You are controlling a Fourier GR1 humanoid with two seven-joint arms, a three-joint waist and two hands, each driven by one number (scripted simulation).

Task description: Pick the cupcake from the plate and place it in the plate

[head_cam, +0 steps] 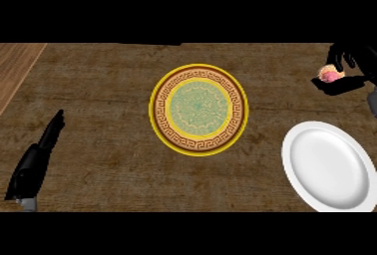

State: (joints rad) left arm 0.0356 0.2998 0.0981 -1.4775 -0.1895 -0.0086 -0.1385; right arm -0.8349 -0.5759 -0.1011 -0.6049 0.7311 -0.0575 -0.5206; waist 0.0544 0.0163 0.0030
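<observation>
Your right hand was curled around the pink cupcake at the counter's far right edge, beyond the white plate. The patterned plate sat mid-counter. Your left hand rested open at lower left.

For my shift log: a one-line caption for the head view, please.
Right robot hand curled round the cupcake, beyond the white plate; patterned plate at centre.

One head view, steeply down and near over the counter, left hand at the lower-left edge.
</observation>
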